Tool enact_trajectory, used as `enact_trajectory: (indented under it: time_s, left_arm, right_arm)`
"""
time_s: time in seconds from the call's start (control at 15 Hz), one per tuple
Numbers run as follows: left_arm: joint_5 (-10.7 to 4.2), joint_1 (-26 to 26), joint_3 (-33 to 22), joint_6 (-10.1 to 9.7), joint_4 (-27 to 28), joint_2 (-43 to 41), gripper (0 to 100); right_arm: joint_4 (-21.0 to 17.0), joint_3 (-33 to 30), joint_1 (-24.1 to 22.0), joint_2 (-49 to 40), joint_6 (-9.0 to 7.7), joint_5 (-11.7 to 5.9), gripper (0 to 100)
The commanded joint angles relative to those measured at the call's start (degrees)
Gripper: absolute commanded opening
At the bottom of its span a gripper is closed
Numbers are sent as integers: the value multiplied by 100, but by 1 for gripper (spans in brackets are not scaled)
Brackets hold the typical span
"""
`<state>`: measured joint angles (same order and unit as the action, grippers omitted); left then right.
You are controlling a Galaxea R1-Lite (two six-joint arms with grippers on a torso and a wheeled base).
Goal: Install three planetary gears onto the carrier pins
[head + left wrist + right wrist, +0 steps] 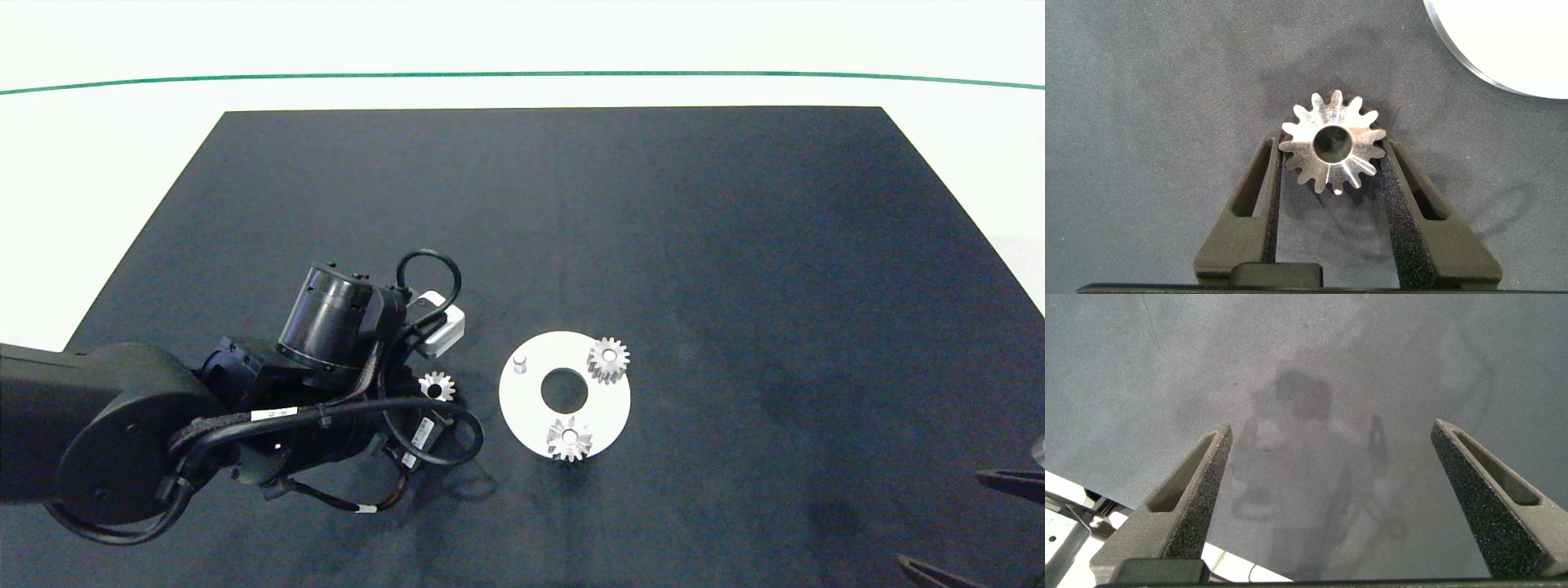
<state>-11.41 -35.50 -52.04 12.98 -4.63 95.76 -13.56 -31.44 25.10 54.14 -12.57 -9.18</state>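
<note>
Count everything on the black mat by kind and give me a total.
Gears: 3, two on the disc's pins, one off it between the left hand's fingers
White disc: 1
Bare pin: 1
Total: 5
The right hand is parked open at the mat's near right corner.
</note>
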Motion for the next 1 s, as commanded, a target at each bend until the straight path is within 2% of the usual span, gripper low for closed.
enact_trajectory:
  time_s: [0.07, 0.27, 0.4, 0.6, 0.73, 1.0]
  left_arm:
    - [-10, -71, -113, 38, -29, -4, 0]
    - [-10, -80, -676, 205, 50, 31, 0]
    - [-10, -115, -895, 266, 120, 57, 0]
    - [-10, -379, -1150, 231, 542, 4, 0]
    - [-10, -537, -1247, 205, 621, -22, 0]
    - [-19, -924, -1511, 196, 850, 83, 0]
  right_arm:
    - [-7, -38, 4, -114, -62, -5, 100]
    - [2, -64, 21, -246, -114, 21, 100]
    - [2, -117, 12, -343, -114, 136, 100]
    - [2, -134, 21, -395, -114, 180, 100]
    - [2, -178, 12, -510, -114, 259, 100]
    - [-7, -205, 12, -580, -114, 259, 100]
